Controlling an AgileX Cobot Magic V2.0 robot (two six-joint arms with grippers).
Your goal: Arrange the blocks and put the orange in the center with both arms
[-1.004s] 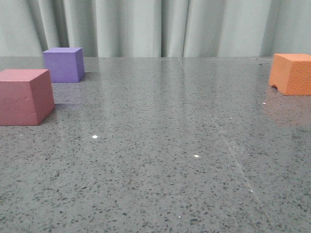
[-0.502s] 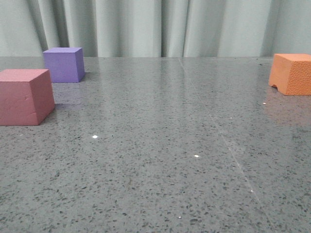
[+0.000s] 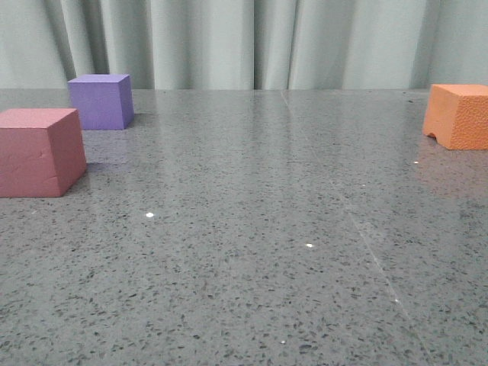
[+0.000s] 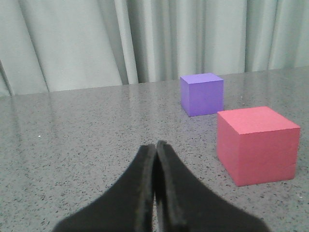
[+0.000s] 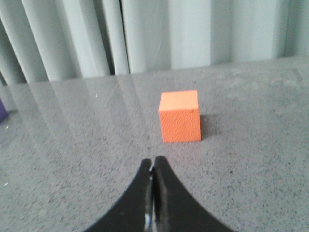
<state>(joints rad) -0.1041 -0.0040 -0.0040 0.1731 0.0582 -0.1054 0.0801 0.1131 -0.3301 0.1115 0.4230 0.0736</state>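
The pink-red cube [image 3: 40, 152] sits at the table's left, and the purple cube [image 3: 100, 101] stands behind it. The orange cube [image 3: 460, 116], pebbled with a notch in its lower edge, sits at the far right. Neither gripper shows in the front view. In the left wrist view my left gripper [image 4: 155, 145] is shut and empty, short of the pink-red cube [image 4: 256, 144] and the purple cube [image 4: 202, 94]. In the right wrist view my right gripper [image 5: 153, 161] is shut and empty, a short way before the orange cube [image 5: 179, 116].
The grey speckled table [image 3: 252, 229] stretches between the cubes. A pale curtain [image 3: 252, 42] hangs along its far edge. A sliver of the purple cube shows at the edge of the right wrist view [image 5: 2, 112].
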